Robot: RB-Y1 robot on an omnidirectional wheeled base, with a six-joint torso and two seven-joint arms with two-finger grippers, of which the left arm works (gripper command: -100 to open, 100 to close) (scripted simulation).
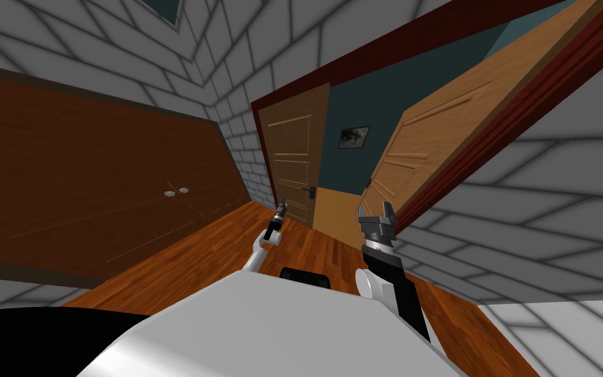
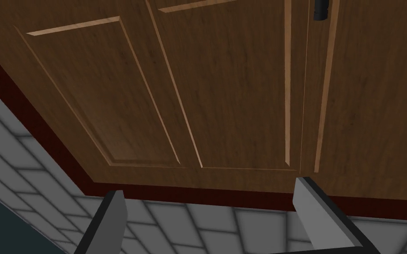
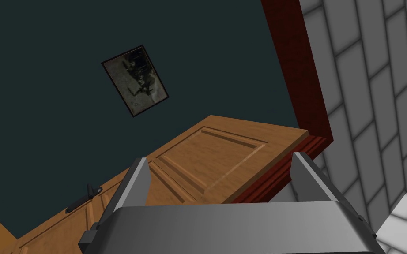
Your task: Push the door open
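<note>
A: Door of darker brown panelled wood [image 1: 293, 157]: where is it?
B: It fills the left side of the dark red door frame [image 3: 291, 66] and has a black lever handle [image 1: 308, 190]. The left gripper [image 2: 210, 188], fingers spread and empty, points at its panels from close by.
A: Risks?
B: A thin finger may snag a panel groove or skid off. The lighter wooden door leaf [image 1: 437, 131], ajar at the frame's right side, crowds the right gripper [image 1: 376, 211], which is also spread and empty.

You see a pale grey wall [image 1: 555, 209] patterned with darker brick lines and a dark red door frame [image 3: 295, 75]. Both panelled leaves show wood grain: the left door leaf [image 1: 293, 157] dull brown with a black handle [image 1: 309, 190], the right door leaf [image 1: 437, 137] warm orange-brown. The far wall [image 1: 359, 105] is dark teal with a framed picture, and the floor [image 1: 228, 249] is reddish-brown planks.
</note>
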